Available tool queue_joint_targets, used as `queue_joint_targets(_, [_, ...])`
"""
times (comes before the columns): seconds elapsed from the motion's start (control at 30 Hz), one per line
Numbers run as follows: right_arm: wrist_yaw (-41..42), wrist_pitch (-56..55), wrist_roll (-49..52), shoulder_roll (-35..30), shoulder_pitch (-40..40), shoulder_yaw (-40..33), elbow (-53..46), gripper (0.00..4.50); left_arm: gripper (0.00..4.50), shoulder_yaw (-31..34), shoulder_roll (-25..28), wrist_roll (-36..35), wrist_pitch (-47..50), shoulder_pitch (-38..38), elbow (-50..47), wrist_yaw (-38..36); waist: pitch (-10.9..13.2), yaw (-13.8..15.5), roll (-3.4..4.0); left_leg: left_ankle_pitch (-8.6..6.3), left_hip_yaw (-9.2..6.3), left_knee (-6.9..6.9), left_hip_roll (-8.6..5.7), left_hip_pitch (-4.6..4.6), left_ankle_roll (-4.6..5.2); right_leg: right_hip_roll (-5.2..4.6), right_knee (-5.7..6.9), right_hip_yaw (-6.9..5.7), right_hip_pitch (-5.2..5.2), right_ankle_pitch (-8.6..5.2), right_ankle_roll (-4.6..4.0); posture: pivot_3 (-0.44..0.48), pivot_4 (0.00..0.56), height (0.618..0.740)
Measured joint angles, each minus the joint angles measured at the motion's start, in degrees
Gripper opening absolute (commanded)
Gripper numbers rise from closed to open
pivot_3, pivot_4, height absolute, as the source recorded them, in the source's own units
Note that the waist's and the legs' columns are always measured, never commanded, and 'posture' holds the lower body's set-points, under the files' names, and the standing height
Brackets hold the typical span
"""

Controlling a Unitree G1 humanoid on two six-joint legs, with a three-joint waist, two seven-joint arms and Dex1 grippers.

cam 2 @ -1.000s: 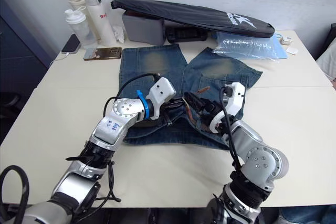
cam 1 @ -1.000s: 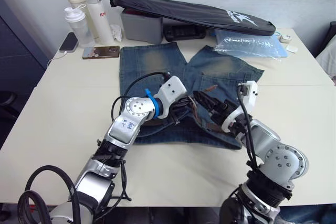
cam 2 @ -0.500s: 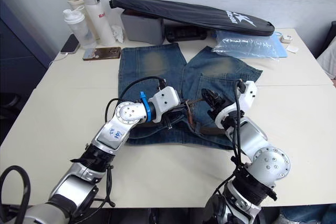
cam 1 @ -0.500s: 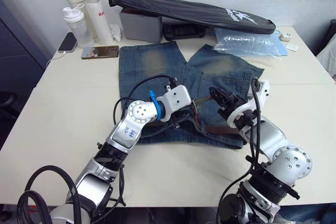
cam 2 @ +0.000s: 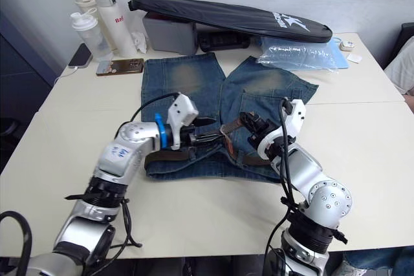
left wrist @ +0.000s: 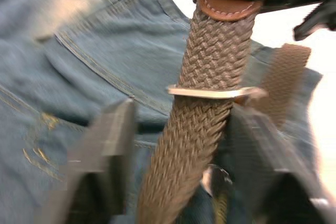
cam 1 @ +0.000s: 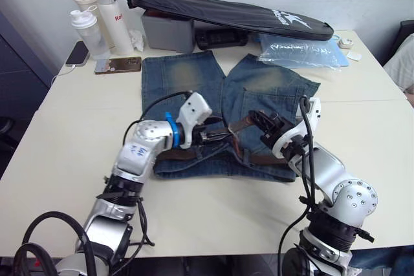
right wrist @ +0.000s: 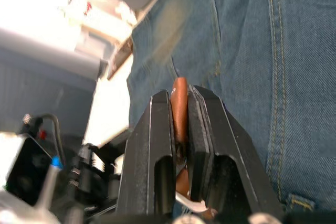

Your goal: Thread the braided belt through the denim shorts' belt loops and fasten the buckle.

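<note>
Denim shorts (cam 1: pixel 187 85) lie flat mid-table (cam 1: pixel 65 153), waistband toward the robot. Braided belt (left wrist: pixel 202 93) runs along the waistband, then rises off the shorts at centre. Right gripper (right wrist: pixel 180 129) is clamped on the belt's tan tip (right wrist: pixel 179 100), lifting it above the waistband, apparently to keep the strap taut. Buckle (left wrist: pixel 212 93) frame sits across the strap, between the left gripper's (left wrist: pixel 176 145) fingers (left wrist: pixel 113 129), which stand apart, drawing back from the frame, the tip already through it.

Silver-grey jointed arms, white wrist housings, black cables, 1 blue left-wrist band (cam 1: pixel 169 132).
</note>
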Motion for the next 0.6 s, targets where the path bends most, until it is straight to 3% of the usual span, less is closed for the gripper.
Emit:
queue_joint_targets(0.03, [0.0,-0.21,0.27,-1.15,0.11,0.97,0.04,0.0,4.47,0.95,1.38,-1.56,1.2,-0.72,0.28,-1.65,0.0,-0.02,-0.01,0.0,0.0,0.01,0.0,0.0,0.0,0.0,-0.03,0.0,0.01,0.0,0.0,0.0,0.15,0.74])
queue_joint_targets(0.17, [0.1,-1.54,1.36,-4.35,0.25,3.89,0.17,0.0,4.47,3.36,6.24,-5.7,4.01,-3.01,1.54,-7.73,0.0,-0.02,-0.01,0.02,0.0,-0.03,-0.01,0.04,0.01,-0.02,-0.06,0.01,0.03,0.0,0.0,0.0,0.15,0.74])
queue_joint_targets(0.3, [0.19,-3.17,2.44,-6.17,0.91,6.45,0.51,0.0,4.47,1.66,7.59,-5.72,3.7,-2.93,1.95,-9.69,0.01,0.03,-0.04,0.02,0.0,-0.05,-0.01,0.02,0.0,-0.03,-0.07,0.03,0.02,0.0,0.0,0.0,0.15,0.74])
queue_joint_targets(0.43, [0.17,-5.06,3.09,-8.19,1.87,8.06,0.51,0.0,3.25,0.14,9.81,-4.0,1.39,-2.89,3.97,-10.66,0.01,-0.07,-0.04,0.02,0.0,-0.06,0.0,0.03,0.01,-0.03,-0.1,0.05,0.0,0.0,0.0,0.0,0.15,0.74])
queue_joint_targets(0.6, [0.07,-6.92,4.61,-10.19,2.54,9.65,0.5,0.0,1.11,-2.24,13.9,-1.76,-1.96,-1.43,4.86,-14.79,0.01,-0.11,-0.05,0.04,0.01,-0.18,0.02,0.03,0.02,-0.03,-0.1,0.06,-0.01,0.0,0.0,0.0,0.15,0.74])
